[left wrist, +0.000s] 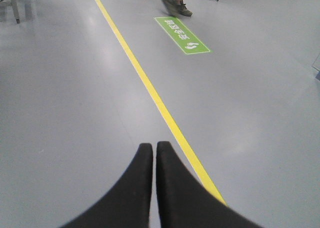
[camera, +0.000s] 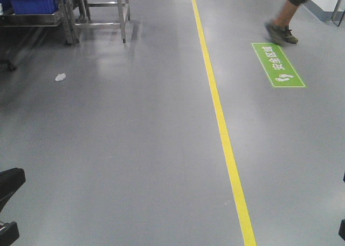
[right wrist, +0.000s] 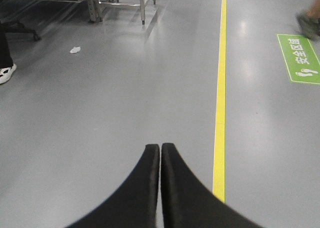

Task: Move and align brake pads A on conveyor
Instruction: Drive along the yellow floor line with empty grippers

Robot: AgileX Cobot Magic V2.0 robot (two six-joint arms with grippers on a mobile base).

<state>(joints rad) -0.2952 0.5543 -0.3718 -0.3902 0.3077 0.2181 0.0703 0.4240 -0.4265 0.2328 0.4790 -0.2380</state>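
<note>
No brake pads A and no conveyor in any view, only grey floor. The left gripper (left wrist: 154, 147) is pressed together and empty, and the right gripper (right wrist: 160, 148) is the same, pinching nothing. A yellow floor line (camera: 221, 127) runs ahead, with a green safety sign (camera: 277, 64) to its right and a walker's shoe (camera: 281, 33) just beyond. Best play, I'd say: find the belt first and give that walker room.

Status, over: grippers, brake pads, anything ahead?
Left gripper shut, empty. Right gripper shut, empty. No brake pads or conveyor in view. Person walking ahead by green floor sign.
</note>
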